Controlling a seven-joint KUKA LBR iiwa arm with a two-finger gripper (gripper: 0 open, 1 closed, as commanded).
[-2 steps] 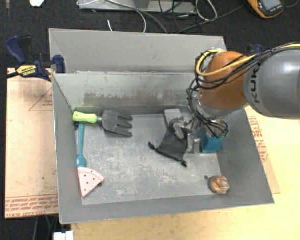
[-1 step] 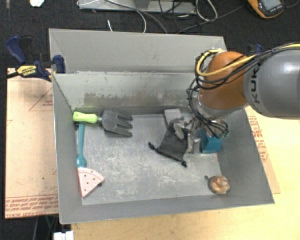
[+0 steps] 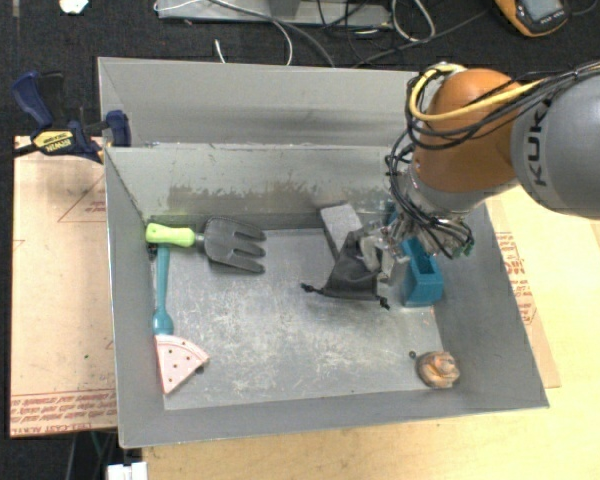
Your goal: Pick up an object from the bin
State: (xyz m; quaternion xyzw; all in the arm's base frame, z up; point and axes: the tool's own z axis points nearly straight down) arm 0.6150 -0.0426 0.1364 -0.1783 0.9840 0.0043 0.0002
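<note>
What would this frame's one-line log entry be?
gripper: low, right side of bin | beside it: grey block, black piece, blue block | elsewhere: green-handled fork, blue-handled wedge tool, tan lump

The grey metal bin (image 3: 280, 368) has a dull, scuffed, scratchy matt floor. Far left, the grey hand rake with a green handle (image 3: 230, 243) looks like smooth plastic. Near left, the blue-handled tool with a pink wedge head (image 3: 177, 361) is plastic too, and the wedge is matt. The limp black piece (image 3: 345, 278) in the middle is matt, could be rubber or cloth. The blue block (image 3: 422, 278) is smooth plastic. The robot's orange wrist cover (image 3: 465, 133) is glossy.
</note>
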